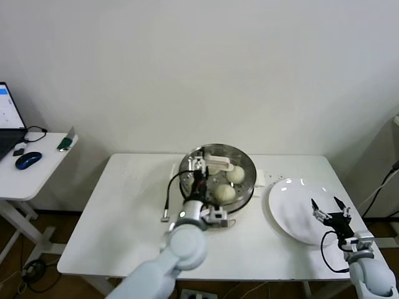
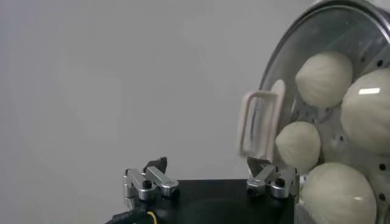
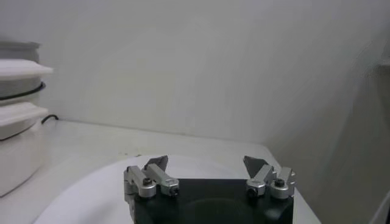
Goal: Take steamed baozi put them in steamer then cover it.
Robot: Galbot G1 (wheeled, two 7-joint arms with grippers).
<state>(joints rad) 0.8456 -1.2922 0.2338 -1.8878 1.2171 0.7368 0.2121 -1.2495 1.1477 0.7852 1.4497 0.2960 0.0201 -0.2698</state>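
The steamer (image 1: 247, 163) stands at the table's middle back with the glass cover (image 1: 211, 153) on it, its cream bar handle (image 1: 218, 164) at the centre. Baozi show through the glass in the head view. In the left wrist view several baozi (image 2: 323, 78) lie under the cover (image 2: 286, 73), beside its handle (image 2: 262, 125). My left gripper (image 1: 198, 169) is open and empty over the cover's left part, one fingertip just short of the handle; it also shows in its wrist view (image 2: 207, 167). My right gripper (image 1: 330, 208) hangs open and empty over the white plate (image 1: 293, 215).
A black cable with a plug (image 1: 167, 205) hangs from my left gripper. A white power strip (image 1: 262, 179) sits just right of the steamer. The cooker's white base (image 3: 18, 146) shows in the right wrist view. A side table with a mouse (image 1: 28, 160) stands far left.
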